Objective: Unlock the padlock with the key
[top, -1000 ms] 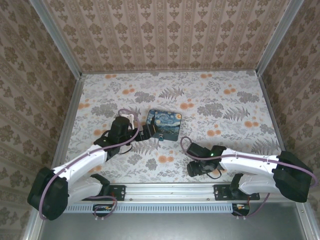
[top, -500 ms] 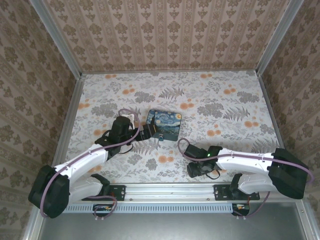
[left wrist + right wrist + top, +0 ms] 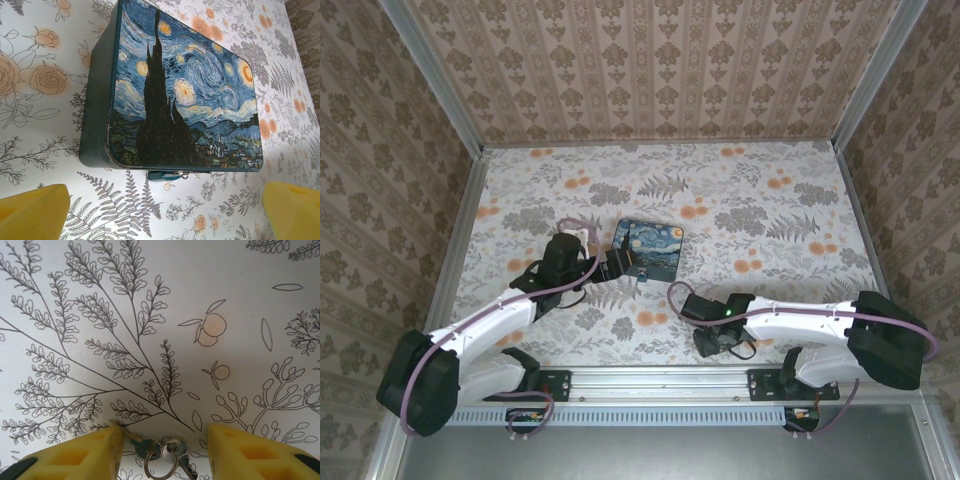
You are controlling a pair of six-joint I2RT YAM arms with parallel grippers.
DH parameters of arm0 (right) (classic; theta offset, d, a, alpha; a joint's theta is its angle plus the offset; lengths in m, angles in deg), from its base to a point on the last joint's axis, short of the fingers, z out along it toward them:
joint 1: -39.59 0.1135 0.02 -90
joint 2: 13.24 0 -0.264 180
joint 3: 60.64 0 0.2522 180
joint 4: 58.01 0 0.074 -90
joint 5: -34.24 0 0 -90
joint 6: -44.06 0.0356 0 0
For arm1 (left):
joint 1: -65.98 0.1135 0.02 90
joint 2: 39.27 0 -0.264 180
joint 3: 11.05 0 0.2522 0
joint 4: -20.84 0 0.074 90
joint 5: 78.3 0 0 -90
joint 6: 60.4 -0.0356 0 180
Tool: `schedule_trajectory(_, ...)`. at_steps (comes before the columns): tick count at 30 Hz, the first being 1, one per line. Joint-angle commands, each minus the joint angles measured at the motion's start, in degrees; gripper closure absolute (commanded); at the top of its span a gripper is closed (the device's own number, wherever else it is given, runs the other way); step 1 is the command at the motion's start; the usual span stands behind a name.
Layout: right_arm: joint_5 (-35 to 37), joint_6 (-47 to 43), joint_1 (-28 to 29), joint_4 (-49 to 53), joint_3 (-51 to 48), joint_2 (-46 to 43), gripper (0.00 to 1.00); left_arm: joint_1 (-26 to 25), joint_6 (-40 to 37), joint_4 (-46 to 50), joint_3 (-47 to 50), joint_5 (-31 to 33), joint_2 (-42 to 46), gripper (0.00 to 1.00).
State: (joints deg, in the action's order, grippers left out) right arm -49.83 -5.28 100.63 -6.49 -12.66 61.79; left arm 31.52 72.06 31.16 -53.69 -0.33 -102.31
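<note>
My right gripper [image 3: 162,434] has crept a little closer to the painted box [image 3: 185,95] over the last second, and its yellow fingers have drawn in somewhat. They stand apart, straddling the key [image 3: 150,446] on its ring and not yet touching it. The key lies flat on the floral table [image 3: 150,300], off the box's near right corner and apart from it. I judge the pickup is imminent, but nothing is gripped yet. Further out, my left gripper [image 3: 162,202] has not moved. It is spread wide and empty, just beside the box's near-left side. The padlock [image 3: 167,175] sits against the box's near edge, untouched.
</note>
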Motion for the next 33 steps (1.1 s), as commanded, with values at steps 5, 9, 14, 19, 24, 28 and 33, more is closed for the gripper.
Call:
schedule_trajectory(5, -1.79, 2.09, 1.63, 1.45, -0.97, 0.44, 0.42, 0.18, 0.53, -1.78, 0.76, -0.8, -0.23, 0.0)
schedule_trajectory(9, -1.68, 2.57, 1.59, 2.22, -1.08, -1.51, 0.41, 0.27, 0.59, -2.07, 0.68, -1.21, -0.66, 0.0)
schedule_trajectory(14, -2.07, 2.82, 1.55, 2.61, -1.41, -3.06, 0.41, 0.27, 0.7, -2.23, 0.67, -1.35, -0.85, 0.0)
schedule_trajectory(19, -2.29, 2.75, 1.54, 2.78, -1.26, -5.24, 0.41, 0.27, 0.79, -2.34, 0.5, -1.59, -1.11, 0.0)
schedule_trajectory(24, -2.77, 2.04, 1.62, 2.94, -1.6, -3.63, 0.41, 0.27, 0.92, -2.53, 0.36, -1.6, -1.32, 0.0)
schedule_trajectory(28, -2.59, 1.31, 1.67, 2.94, -1.79, -2.13, 0.42, 0.27, 1.05, -2.87, 0.34, -1.73, -1.64, 0.0)
schedule_trajectory(33, -2.43, 0.44, 1.66, 2.69, -1.52, -0.2, 0.45, 0.29, 1.05, -3.06, 0.45, -1.69, -1.82, 0.0)
